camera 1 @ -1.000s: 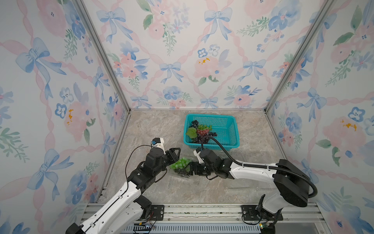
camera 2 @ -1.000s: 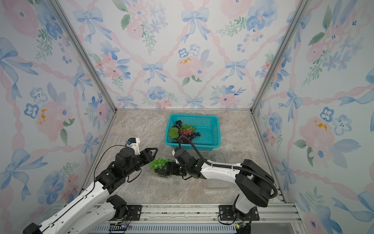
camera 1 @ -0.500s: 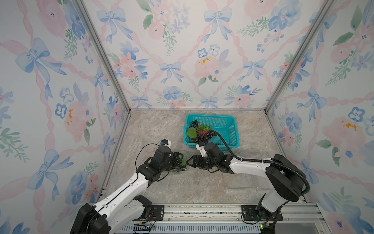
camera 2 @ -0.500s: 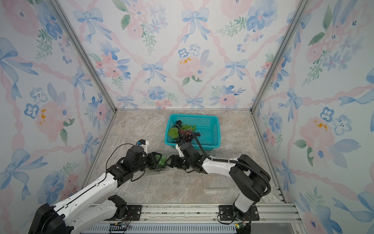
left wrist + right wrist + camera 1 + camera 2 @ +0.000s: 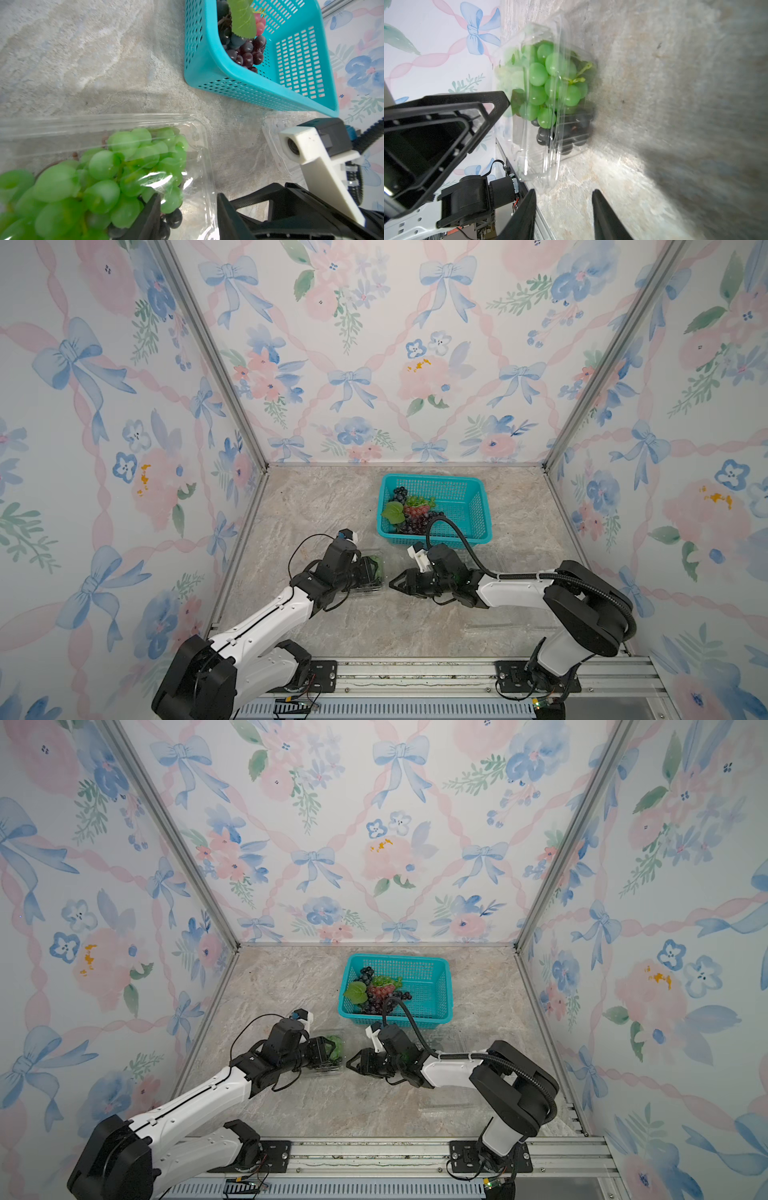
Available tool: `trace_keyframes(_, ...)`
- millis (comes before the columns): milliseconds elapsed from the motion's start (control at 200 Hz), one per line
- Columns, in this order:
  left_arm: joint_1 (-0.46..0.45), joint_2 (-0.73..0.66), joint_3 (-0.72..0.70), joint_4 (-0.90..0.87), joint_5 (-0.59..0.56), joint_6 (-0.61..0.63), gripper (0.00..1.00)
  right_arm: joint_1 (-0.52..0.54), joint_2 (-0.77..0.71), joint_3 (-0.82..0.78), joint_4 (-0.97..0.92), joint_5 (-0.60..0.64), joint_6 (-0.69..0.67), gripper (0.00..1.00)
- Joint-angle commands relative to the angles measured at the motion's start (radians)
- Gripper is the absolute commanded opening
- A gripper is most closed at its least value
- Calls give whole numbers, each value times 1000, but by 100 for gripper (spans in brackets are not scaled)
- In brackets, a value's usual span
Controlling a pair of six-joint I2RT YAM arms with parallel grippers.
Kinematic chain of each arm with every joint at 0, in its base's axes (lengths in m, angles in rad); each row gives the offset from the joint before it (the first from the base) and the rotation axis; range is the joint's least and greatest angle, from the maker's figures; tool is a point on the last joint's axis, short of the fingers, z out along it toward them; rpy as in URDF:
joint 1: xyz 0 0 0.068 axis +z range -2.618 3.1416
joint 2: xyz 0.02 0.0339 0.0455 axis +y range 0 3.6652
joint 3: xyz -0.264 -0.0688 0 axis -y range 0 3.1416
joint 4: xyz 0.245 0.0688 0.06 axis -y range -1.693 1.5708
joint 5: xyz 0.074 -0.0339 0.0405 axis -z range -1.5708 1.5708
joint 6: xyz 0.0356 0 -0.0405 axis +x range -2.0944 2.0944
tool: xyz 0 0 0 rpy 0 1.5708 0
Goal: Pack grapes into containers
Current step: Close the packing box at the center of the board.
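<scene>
Left claw is being pushed over the box, jaws half apart astride its rim; whether it is gripped cannot be told. Right claw is being narrowed, empty, just beside the box. Box with green grapes is sitting at lower centre of the tabletop. Lid is likely being shut. Bunches in the basket are pending.

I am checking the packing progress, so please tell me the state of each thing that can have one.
container: lid down over green grapes and dark grapes; latched or not, cannot tell.
second container: beside the basket, no grapes visible.
basket: upright, holds loose bunches.
left gripper: jaws apart astride the container's end; grip unclear.
right gripper: open, empty, beside the container.
</scene>
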Motion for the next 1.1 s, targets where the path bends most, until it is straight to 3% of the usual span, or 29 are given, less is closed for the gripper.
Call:
trace_keyframes(0,2,11,-19,-31,-21,23,47,17,51,20,43,-21,15,43)
trace_keyframes(525,3,4,-27,-27,-35,7,47,32,133,60,108,-29,52,31)
trace_keyframes(965,3,8,-30,-23,-36,-1,46,28,180,66,152,-30,84,8)
trace_keyframes(1095,2,7,-29,-23,-41,-3,46,27,190,62,170,-32,92,7)
